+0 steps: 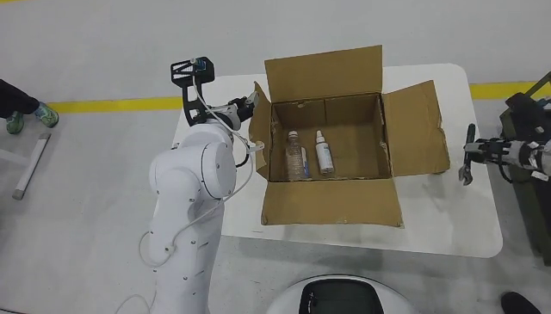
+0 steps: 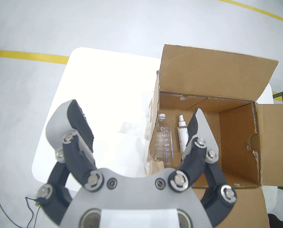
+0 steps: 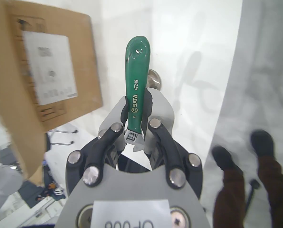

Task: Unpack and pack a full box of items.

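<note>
White lettering and a number run along the green handle of the adjustable wrench, just beside the cardboard box; a white paper label on that box's outer flap is too blurred to read, and so is the print on the spray bottle inside it

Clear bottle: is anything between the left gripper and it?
The left gripper hangs open above the left wall of the box; that wall and its torn flap stand beside the clear bottle. Nothing covers it from above; the spray bottle lies apart.
</note>
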You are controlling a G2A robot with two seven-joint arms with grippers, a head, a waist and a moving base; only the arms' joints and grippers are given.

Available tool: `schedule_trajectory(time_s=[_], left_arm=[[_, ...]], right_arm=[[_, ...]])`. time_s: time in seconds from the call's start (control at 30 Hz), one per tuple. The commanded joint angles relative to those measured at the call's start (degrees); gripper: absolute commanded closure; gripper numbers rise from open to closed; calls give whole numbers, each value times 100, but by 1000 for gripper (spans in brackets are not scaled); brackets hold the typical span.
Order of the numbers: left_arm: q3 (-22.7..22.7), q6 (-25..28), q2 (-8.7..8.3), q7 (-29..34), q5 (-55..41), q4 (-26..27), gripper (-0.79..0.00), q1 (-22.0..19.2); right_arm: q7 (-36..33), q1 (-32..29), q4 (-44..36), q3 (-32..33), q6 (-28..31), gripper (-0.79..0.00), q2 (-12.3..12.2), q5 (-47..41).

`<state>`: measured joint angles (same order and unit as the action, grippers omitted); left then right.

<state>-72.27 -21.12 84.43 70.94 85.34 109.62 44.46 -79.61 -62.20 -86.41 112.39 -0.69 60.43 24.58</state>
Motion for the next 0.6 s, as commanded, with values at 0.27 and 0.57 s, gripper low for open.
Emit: schedule_trajectory(time_s=[0.27,0.57], left_arm=[[0,0,0,0,0,0,-785,0],[0,0,0,0,0,0,-785,0]], right_arm=[[57,-28,-504,651,-19,0,-127,-1615],[-78,220,-1214,109,-147,0,-232,-2207]])
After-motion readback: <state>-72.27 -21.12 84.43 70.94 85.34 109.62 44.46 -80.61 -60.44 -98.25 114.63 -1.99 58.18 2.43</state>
